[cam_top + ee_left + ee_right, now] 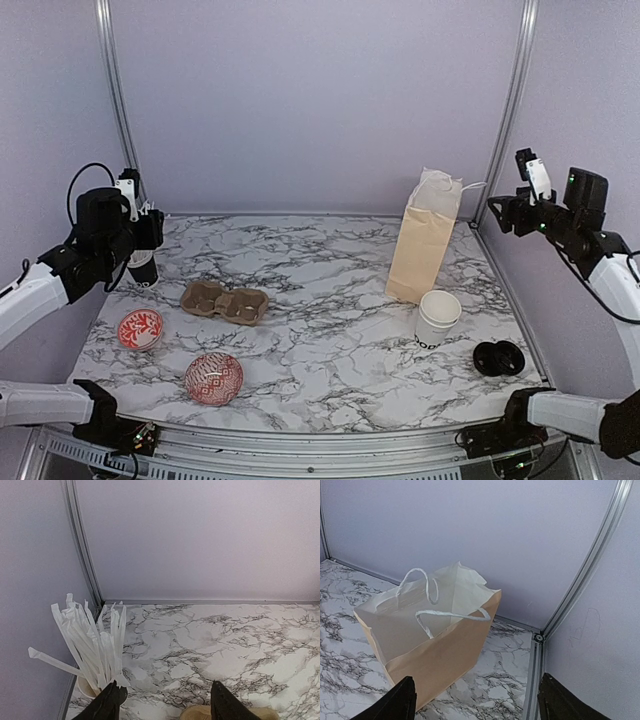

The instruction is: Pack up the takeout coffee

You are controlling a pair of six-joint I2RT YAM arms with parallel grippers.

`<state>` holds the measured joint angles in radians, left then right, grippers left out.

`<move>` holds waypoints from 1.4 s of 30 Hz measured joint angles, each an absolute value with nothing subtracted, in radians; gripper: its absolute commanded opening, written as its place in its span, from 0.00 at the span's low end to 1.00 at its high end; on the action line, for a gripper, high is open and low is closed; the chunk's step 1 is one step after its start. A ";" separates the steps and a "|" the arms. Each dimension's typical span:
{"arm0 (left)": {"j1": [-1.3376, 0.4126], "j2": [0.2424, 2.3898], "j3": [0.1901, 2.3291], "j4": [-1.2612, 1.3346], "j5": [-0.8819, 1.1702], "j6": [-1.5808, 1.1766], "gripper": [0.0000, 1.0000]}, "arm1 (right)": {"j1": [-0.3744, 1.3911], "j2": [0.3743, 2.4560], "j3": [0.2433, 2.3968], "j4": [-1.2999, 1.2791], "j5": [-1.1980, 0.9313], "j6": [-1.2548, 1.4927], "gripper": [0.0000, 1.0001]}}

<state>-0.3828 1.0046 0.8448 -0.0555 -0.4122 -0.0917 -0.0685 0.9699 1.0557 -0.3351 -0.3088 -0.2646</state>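
Note:
A white paper cup (438, 318) with black lettering stands without a lid at the right of the marble table. Its round black lid (498, 357) lies to its right, near the front edge. The brown two-cup carrier (225, 302) lies at centre left with nothing in its wells; a tan edge of it (200, 713) shows in the left wrist view. My left gripper (150, 232) (165, 707) hangs open over the far left of the table, holding nothing. My right gripper (500, 213) (477, 705) is raised at the far right corner, open, with nothing between its fingers.
A tall tan paper bag (425, 238) (430, 630) with white handles stands open at the back right. Two red-and-white patterned bowls (140, 329) (213, 378) sit at the front left. A cup of wrapped white straws (90, 645) (142, 270) stands by the left wall.

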 measured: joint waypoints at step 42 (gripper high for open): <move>-0.348 1.048 0.788 0.086 0.026 -0.115 0.62 | 0.429 1.204 0.993 -1.058 -0.293 -0.946 0.28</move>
<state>-0.3477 1.0485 0.7883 0.0856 0.0261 -0.1146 0.4286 1.2037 0.9928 -1.0576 -0.2928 -0.9463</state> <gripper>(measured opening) 0.618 0.305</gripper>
